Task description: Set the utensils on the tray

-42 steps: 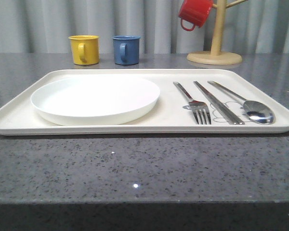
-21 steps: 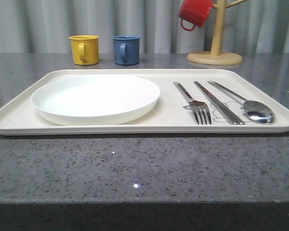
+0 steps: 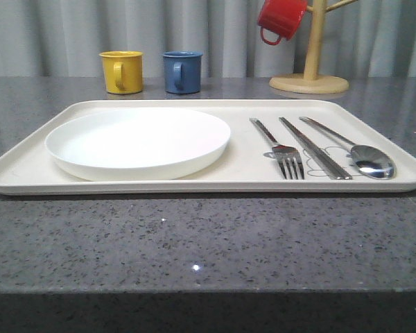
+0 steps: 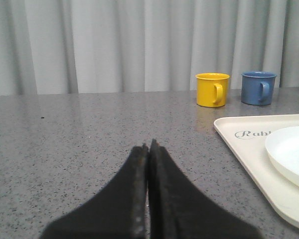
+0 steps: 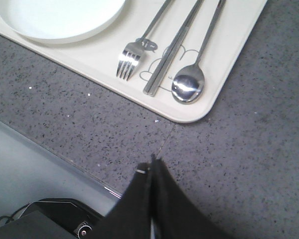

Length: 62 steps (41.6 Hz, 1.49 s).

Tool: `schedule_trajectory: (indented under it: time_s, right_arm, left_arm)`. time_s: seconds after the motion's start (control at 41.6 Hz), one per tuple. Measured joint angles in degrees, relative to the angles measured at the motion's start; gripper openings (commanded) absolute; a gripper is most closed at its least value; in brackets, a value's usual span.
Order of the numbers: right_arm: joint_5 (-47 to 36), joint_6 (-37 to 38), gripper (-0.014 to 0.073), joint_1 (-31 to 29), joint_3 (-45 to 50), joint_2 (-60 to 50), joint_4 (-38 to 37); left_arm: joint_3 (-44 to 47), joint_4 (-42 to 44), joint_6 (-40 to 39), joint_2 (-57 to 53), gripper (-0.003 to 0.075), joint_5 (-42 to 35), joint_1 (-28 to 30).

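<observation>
**Operator:** I've got the grey stone table [image 3: 208,243] across my front view, and the cream tray [image 3: 28,170] lies broad across it, long axis running left to right. Bare stone lies between its near rim and the table's front edge.

**Observer:** What's on the tray?

**Operator:** The round white plate [image 3: 137,142] takes the left half. The utensils lie side by side on the right half: fork [image 3: 283,154], chopsticks [image 3: 315,148], spoon [image 3: 357,154]. All three run front to back, slightly fanned. Fork tines and spoon bowl point toward me, handles away. The spoon lies near the tray's right rim.

**Observer:** Behind the tray?

**Operator:** Yellow mug [image 3: 121,71] and blue mug [image 3: 181,71] stand just behind the tray's far edge, and a red mug [image 3: 280,19] hangs on the wooden stand [image 3: 310,73], whose top is cut off.

**Observer:** Grippers?

**Operator:** Left gripper [image 4: 148,149] has its fingers pressed together with nothing between them, over bare table left of the tray; "Rabbit" is cut off by the plate there. Right gripper [image 5: 153,162] is likewise closed and empty, over the table off the tray's near right corner. The drawing under the cutlery is too covered to make out.
</observation>
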Motion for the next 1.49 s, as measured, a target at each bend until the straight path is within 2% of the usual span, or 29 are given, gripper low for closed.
schedule_trajectory:
  time_s: [0.89,1.01,1.251,1.347,1.492]
  right_arm:
    - [-1.15,0.0,-0.0069,-0.64,1.27,-1.72,0.0]
    - [-10.1,0.0,-0.0069,-6.61,7.48,-8.09,0.0]
    - [-36.86,0.0,-0.0069,-20.15,30.34,-27.25,-0.12]
    - [-43.21,0.0,-0.0069,-22.29,37.35,-32.27,-0.12]
    - [-47.58,-0.09,-0.0069,-23.79,42.93,-33.58,-0.12]
  left_arm:
    - [0.0,-0.1,0.0,0.0,-0.0018,0.0,0.0]
    - [0.0,-0.1,0.0,0.0,-0.0018,0.0,0.0]
    - [0.0,-0.1,0.0,0.0,-0.0018,0.0,0.0]
    - [0.0,-0.1,0.0,0.0,-0.0018,0.0,0.0]
    - [0.0,-0.1,0.0,0.0,-0.0018,0.0,0.0]
